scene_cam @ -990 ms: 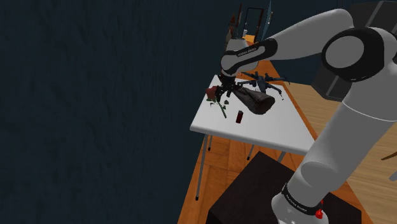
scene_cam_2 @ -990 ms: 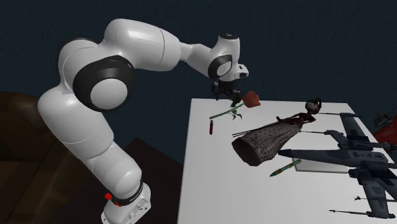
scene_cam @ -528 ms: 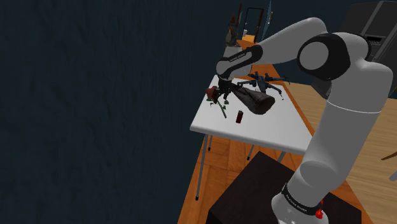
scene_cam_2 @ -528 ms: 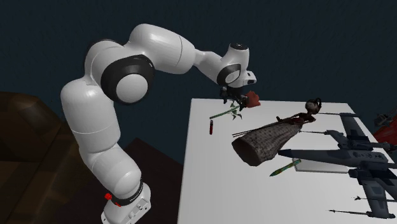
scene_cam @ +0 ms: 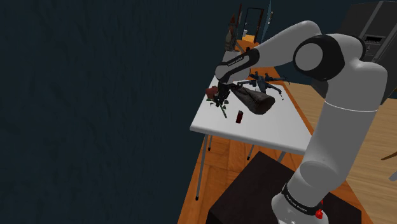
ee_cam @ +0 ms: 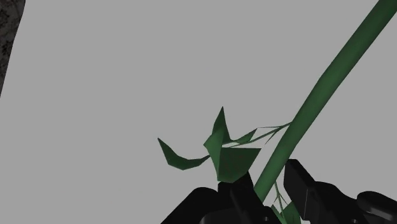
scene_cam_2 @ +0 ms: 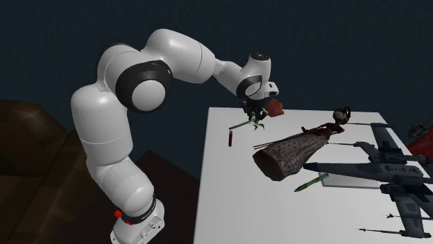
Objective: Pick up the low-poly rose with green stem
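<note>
You see the rose [ee_cam: 316,95] faceted and matt along its green stem, the pale surface [ee_cam: 114,83] smooth and matt, the fingers [ee_cam: 304,186] matt black, the arm [scene_cam_2: 177,55] glossy white, the floor [scene_cam: 219,156] planked wood.

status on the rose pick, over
Hand open, fingers either side of the green stem. Rose flat on the white table, not lifted. Leaves crowd one finger; doll lies close by, clear.

One rose [scene_cam_2: 275,109], one small red cylinder [scene_cam_2: 230,139], one gowned doll [scene_cam_2: 298,149], one model fighter [scene_cam_2: 388,173], one green marker [scene_cam_2: 310,183], one white table [scene_cam_2: 222,201].
</note>
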